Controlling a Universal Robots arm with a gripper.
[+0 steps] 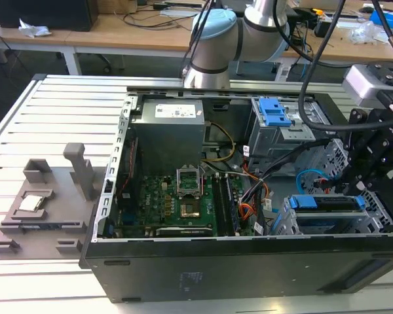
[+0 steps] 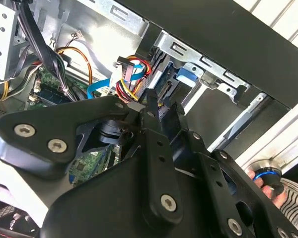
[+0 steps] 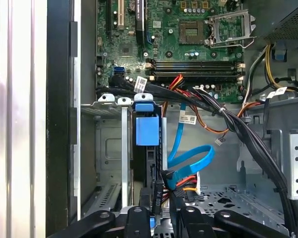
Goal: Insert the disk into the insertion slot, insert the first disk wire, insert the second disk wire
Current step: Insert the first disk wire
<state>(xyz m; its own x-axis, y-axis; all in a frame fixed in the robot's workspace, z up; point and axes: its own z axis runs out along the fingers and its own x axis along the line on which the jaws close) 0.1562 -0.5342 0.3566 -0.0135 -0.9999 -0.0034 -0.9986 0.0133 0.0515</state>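
White slatted worktop beneath open black computer case. Silver hard drive in bright blue carrier already seated in grey perforated drive cage, long axis pointing straight away from black tool, connector end nearest. Tool's opening and hold: part open, nothing held.

exterior view: above computer case | both wrist views: close, share insertion slot
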